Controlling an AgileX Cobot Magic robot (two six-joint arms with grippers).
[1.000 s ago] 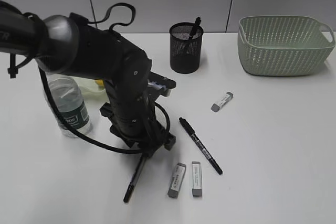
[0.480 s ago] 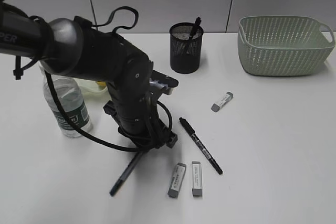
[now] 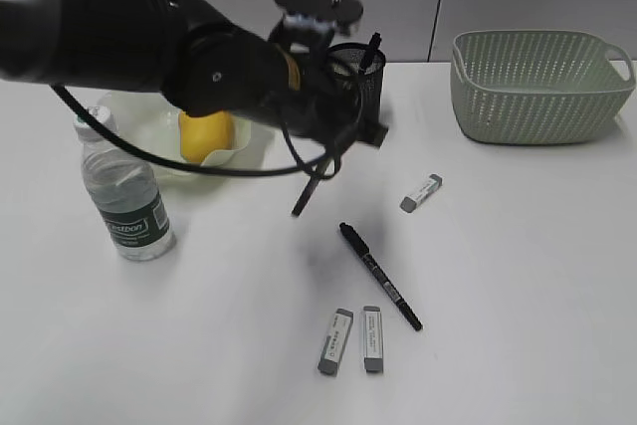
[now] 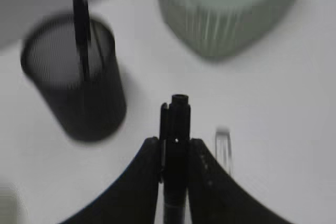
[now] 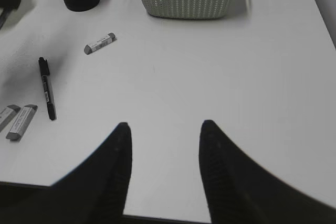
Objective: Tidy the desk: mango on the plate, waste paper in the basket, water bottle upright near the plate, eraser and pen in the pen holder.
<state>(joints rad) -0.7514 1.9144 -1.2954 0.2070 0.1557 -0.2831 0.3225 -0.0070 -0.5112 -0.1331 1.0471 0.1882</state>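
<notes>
The left gripper point(image 4: 175, 153) is clamped narrow on a black pen point(image 3: 311, 186), the barrel pinched between its fingers and hanging tilted above the desk point(image 3: 518, 276), just in front of the pen holder point(image 3: 355, 87), which has one pen standing in it. The right gripper point(image 5: 164, 153) hovers over bare tabletop with its jaws apart, nothing between them. A second pen point(image 3: 380, 276) lies flat near three erasers. The mango point(image 3: 205, 134) sits on the plate point(image 3: 129, 111); the water bottle point(image 3: 124, 194) stands upright beside it.

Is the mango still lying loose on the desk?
No, the mango sits inside the wavy-rimmed plate, beside the upright water bottle.
</notes>
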